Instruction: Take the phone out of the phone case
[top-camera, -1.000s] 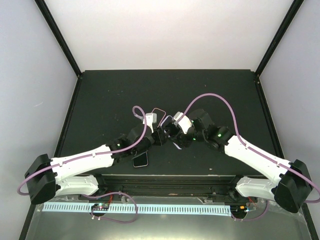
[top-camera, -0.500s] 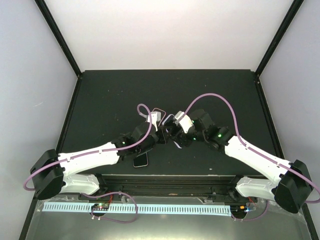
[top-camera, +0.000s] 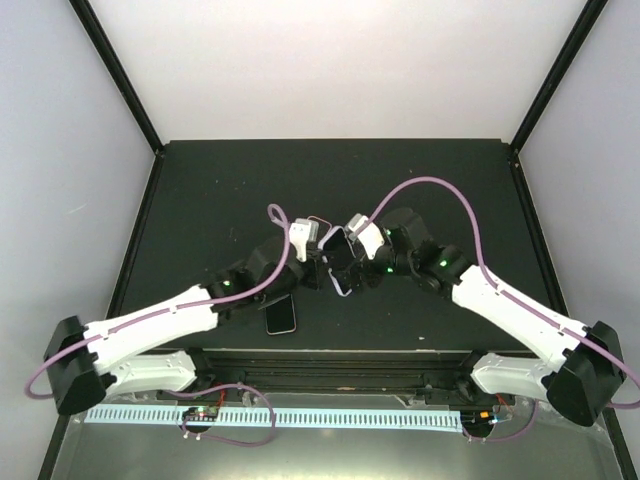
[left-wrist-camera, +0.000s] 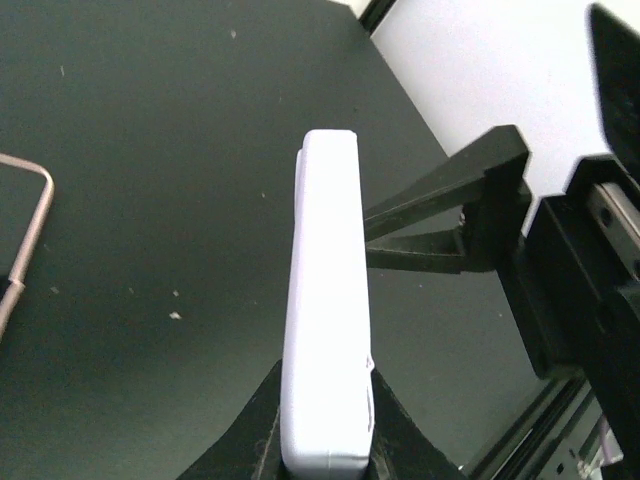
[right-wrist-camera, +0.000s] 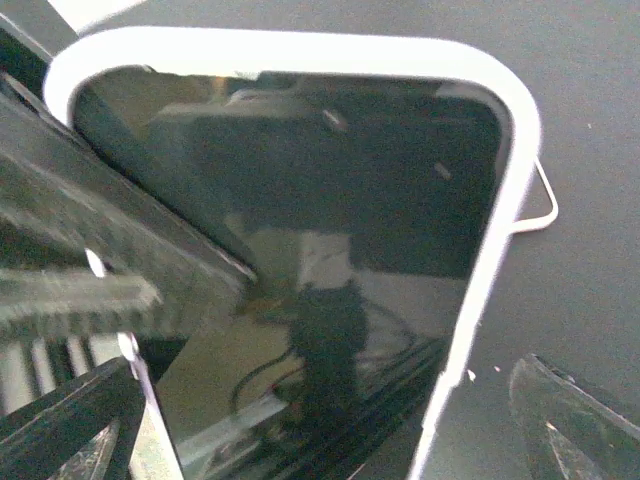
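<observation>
The black table (top-camera: 200, 200) carries everything, and the white case (left-wrist-camera: 325, 300) is held above its middle, where the left arm (top-camera: 150, 325) and right arm (top-camera: 510, 305) meet. The phone (right-wrist-camera: 330, 220) sits inside that case with the white rim unbroken around its dark screen, so nothing has come free yet. A second phone (top-camera: 282, 315) lies flat on the near side of the case, beside the left arm. A thin pink-rimmed thing (left-wrist-camera: 25, 240) lies on the far side of the case; I cannot tell whether it is a phone or an empty shell.

The left gripper (left-wrist-camera: 325, 425) is clamped tight on one end of the case, pinching its front and back. The right gripper (top-camera: 348, 262) faces the screen with its fingers spread wide and nothing between them, one finger just beside the case's edge.

The risk, as I judge it, is leverage. The case is gripped at one end only, so a push or a peel near the free end could twist it out of the pinch and drop it. A finger catching glass rather than rim would slide across the screen, and a phone that pops free suddenly would fall onto the table
</observation>
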